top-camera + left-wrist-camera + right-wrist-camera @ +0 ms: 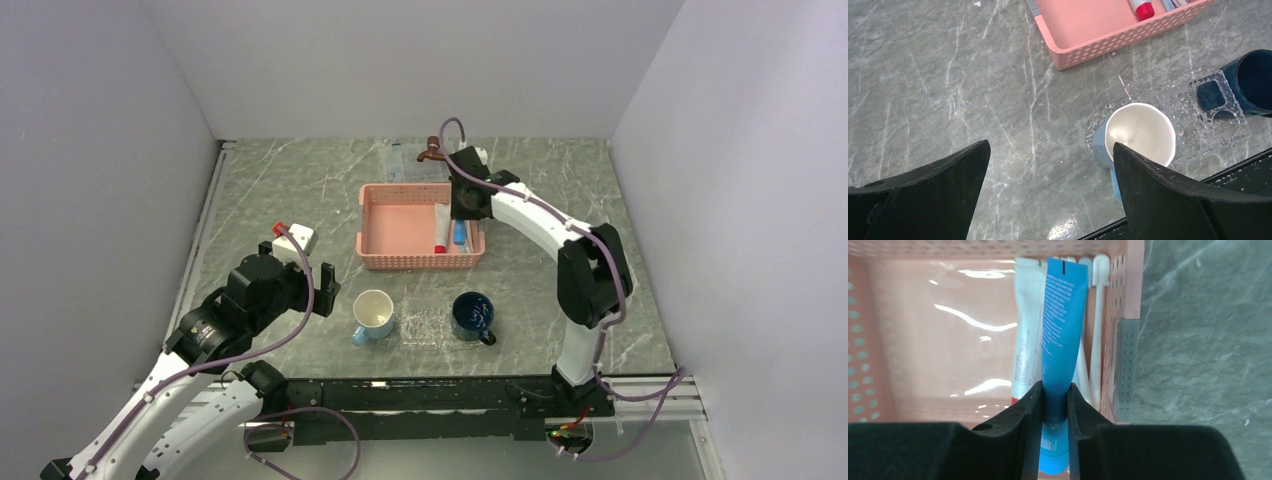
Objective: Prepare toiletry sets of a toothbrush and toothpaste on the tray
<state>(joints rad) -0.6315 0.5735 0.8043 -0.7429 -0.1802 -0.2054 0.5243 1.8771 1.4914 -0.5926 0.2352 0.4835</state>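
Note:
My right gripper is shut on a bright blue toothpaste tube that lies lengthwise in the pink basket. Pale toothbrush sticks rest against the basket's right wall, right of the tube. From above, the right gripper reaches into the basket's right side over the toothpaste. The small clear tray sits between two cups near the front. My left gripper hangs open over bare table, left of the cups, holding nothing; from above, the left gripper is left of the tray.
A white tube with a red cap lies beside the blue one. A white-and-blue cup and a dark blue mug flank the tray. A larger clear tray stands behind the basket. A white block sits on my left gripper.

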